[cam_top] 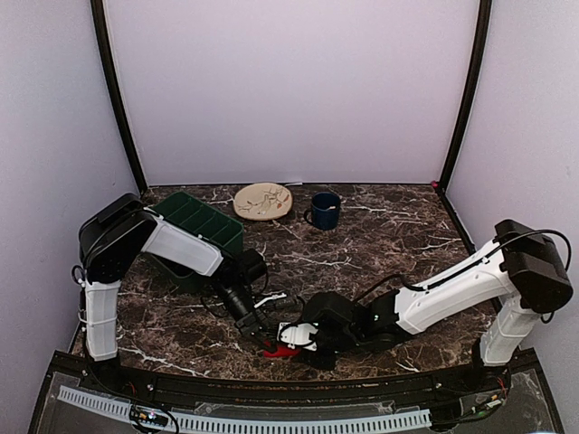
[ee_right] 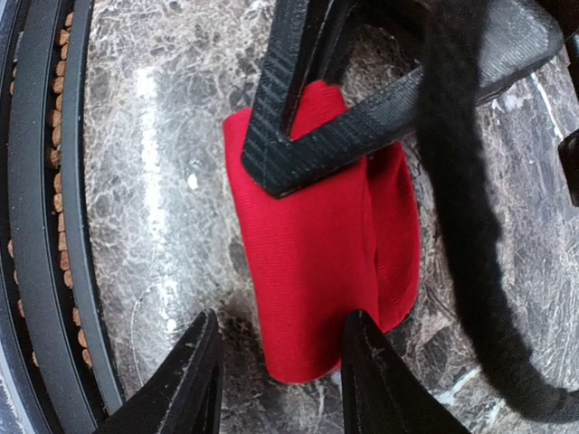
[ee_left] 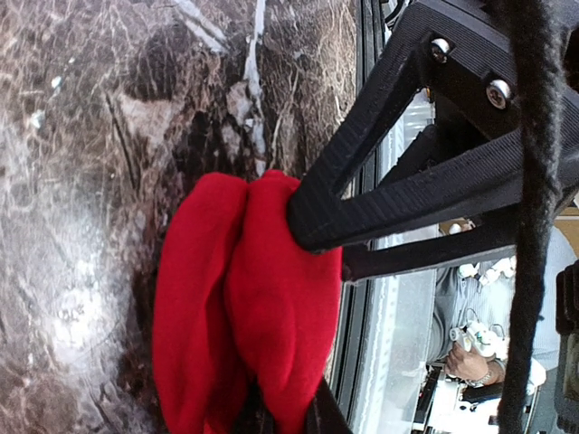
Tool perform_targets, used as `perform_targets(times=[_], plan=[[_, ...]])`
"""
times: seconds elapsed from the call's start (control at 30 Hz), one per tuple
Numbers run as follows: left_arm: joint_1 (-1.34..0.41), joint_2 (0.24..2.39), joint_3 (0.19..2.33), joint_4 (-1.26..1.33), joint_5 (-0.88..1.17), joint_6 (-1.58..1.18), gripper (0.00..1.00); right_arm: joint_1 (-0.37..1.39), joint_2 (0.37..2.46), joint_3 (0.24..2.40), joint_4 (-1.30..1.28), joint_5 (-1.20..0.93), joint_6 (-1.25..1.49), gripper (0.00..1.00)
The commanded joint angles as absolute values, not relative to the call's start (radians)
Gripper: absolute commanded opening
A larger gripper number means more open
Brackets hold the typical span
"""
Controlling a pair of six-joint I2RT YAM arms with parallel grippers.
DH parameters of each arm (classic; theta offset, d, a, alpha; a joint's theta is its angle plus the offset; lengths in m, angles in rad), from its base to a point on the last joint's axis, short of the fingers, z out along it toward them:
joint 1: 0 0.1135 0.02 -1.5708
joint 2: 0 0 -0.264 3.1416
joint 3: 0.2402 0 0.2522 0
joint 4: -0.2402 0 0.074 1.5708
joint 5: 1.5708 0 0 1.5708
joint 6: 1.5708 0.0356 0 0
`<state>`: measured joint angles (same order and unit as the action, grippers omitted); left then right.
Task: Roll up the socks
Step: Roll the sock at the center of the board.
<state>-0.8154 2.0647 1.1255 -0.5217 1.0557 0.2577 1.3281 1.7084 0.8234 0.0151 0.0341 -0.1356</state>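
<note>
**Red socks pinched beside the front rail**

Scarlet fabric lies bunched on the dark marbled worktop, close beside the black rail that runs along its near edge and roughly halfway along that rail. In the left wrist view the bundle shows two soft lobes pressed side by side with a deep crease between them. In the right wrist view it reads as a short, thick fold, with a seam line running down the side away from the rail.

The left pincer is pinching the socks. Its two black fingers are pressed almost together on one edge of the bundle. The upper tip sits on top of the cloth, and the lower one is behind it, on the side away from the right pincer.

The right pincer is spread, its fingertips standing on either side of the bundle's free end. The finger on the rail side is clear of the cloth, with bare worktop between them. The other finger overlaps the cloth's edge in the view, and I cannot tell whether it touches.

Both arms reach in toward the socks from opposite ends of the rail, and their pincers meet over the bundle.

Well apart from the rail, along the worktop's far edge, stand a dark green bin, a cream patterned plate just beside it, and a blue mug just beside the plate
</note>
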Motion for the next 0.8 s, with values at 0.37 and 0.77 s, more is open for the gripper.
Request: perform_targets(times=[0.37, 0.77], plan=[[-0.809, 2.089, 1.134, -0.578, 1.07, 0.294, 0.06, 1.337, 1.757, 0.856, 0.036, 0.101, -0.193, 0.4], [-0.809, 2.097, 1.137, -0.58, 1.052, 0.284, 0.11, 1.331, 1.779, 0.891, -0.018, 0.012, -0.207, 0.1]])
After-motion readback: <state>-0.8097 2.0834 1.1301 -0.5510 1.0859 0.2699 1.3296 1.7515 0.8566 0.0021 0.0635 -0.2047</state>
